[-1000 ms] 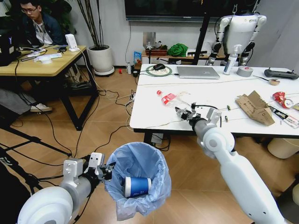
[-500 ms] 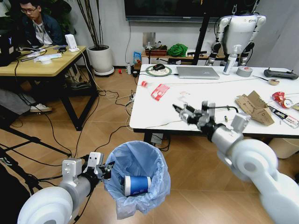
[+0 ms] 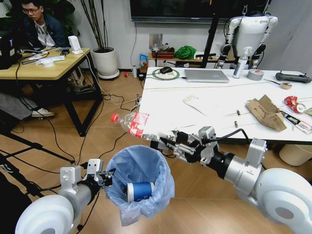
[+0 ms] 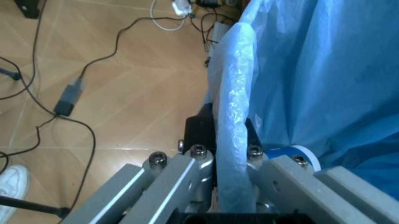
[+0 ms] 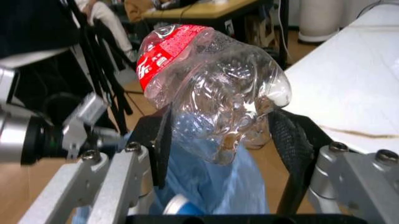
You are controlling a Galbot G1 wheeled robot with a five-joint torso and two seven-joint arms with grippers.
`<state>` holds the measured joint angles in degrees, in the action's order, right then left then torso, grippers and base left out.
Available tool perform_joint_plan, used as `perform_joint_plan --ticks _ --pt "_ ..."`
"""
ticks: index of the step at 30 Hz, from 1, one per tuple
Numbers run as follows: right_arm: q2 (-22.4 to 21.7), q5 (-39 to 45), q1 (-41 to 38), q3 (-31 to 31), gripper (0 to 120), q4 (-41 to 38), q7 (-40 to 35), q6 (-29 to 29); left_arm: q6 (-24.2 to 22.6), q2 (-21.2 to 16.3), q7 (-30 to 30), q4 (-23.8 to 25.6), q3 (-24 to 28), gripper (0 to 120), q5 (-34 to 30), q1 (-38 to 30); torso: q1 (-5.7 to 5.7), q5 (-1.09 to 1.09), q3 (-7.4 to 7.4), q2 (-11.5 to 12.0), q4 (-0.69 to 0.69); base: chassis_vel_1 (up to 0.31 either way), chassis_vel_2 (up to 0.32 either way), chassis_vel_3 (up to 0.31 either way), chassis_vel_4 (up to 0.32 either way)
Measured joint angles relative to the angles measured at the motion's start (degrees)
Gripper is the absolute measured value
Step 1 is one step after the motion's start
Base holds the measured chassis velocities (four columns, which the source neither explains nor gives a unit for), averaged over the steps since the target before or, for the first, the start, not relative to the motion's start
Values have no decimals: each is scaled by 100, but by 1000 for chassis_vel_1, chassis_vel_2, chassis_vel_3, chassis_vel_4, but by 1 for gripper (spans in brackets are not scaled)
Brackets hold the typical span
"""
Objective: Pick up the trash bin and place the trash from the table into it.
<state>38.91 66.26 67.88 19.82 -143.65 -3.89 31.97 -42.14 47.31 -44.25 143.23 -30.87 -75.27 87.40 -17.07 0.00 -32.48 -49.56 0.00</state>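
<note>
Bottle (image 3: 138,125): clamped in right pincer (image 3: 168,142), held off the table's (image 3: 165,109) front edge, above bin (image 3: 139,168). Bin rim pinched by left pincer (image 3: 105,178); cup (image 3: 139,191) inside. Cardboard (image 3: 265,112) and wrappers (image 3: 294,103) lie near the table's right edge.

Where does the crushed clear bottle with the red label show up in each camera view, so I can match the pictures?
Head view: crushed bottle in the right hand, above the trash bin.
Right wrist view: the bottle fills the middle, clamped between the fingers.
Left wrist view: no bottle; the left hand grips the bin's bag rim.
Shared landmark: the blue bag of the bin.
</note>
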Motion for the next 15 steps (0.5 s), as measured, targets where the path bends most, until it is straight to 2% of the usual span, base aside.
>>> perform_joint_plan --ticks 6,11,15 --pt "-403 -159 120 6 49 1 131 60 0 -42 -12 0 -58 0 -38 -4 0 1 0 0 -1 0 0 0 0" --pt "-1034 -214 68 44 49 14 356 82 0 -24 -5 0 -40 0 -44 -13 0 0 0 0 0 0 0 0 0" --pt "-1173 -200 67 50 49 19 418 81 0 -20 -1 0 -37 0 -50 -10 0 0 0 0 0 0 0 0 0"
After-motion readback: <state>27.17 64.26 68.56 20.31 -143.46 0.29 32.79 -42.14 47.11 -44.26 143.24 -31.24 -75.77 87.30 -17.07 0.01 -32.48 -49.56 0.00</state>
